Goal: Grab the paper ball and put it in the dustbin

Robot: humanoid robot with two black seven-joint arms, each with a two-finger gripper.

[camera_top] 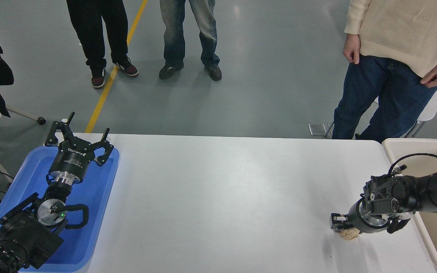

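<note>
The tan paper ball (pixel 349 234) lies on the white table (pixel 222 189) near its right front, half hidden under my right gripper (pixel 343 228). That gripper points down and left from the right edge. Its fingers are closed in on the ball, which still touches the table. The beige dustbin (pixel 415 143) stands just right of the table, under my right arm. My left gripper (pixel 80 133) is parked open over the blue tray (pixel 101 197) at the lower left.
A person in a cream sweater and jeans (pixel 389 64) stands at the table's far right corner, close to the dustbin. Two more people (pixel 142 34) stand farther back on the grey floor. A white chair (pixel 427 113) stands behind the bin.
</note>
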